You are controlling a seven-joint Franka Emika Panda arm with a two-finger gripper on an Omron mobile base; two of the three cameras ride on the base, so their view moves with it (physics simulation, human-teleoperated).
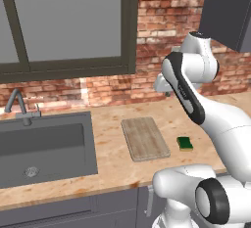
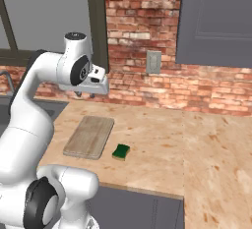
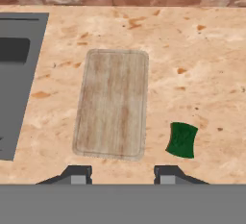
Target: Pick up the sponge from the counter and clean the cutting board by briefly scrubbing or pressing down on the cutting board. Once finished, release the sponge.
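The cutting board (image 1: 144,138) (image 2: 89,136) (image 3: 113,104), light wood with rounded corners, lies flat on the speckled beige counter (image 1: 112,163) (image 2: 157,139) (image 3: 206,59). Just to its right sits the sponge (image 1: 185,143) (image 2: 121,151) (image 3: 182,140), small with a dark green top, a short gap from the board's near corner. My gripper (image 3: 122,175) (image 2: 85,94) hangs high above the counter, looking straight down over the board's near end. Its two fingertips stand wide apart with nothing between them. The sponge is off to the right of the fingers.
A dark grey sink (image 1: 44,146) (image 3: 14,74) with a faucet (image 1: 19,105) lies left of the board. A brick wall with an outlet (image 2: 153,62) backs the counter, with a window above the sink and a dark cabinet (image 2: 216,21) at upper right. The counter runs on to the right.
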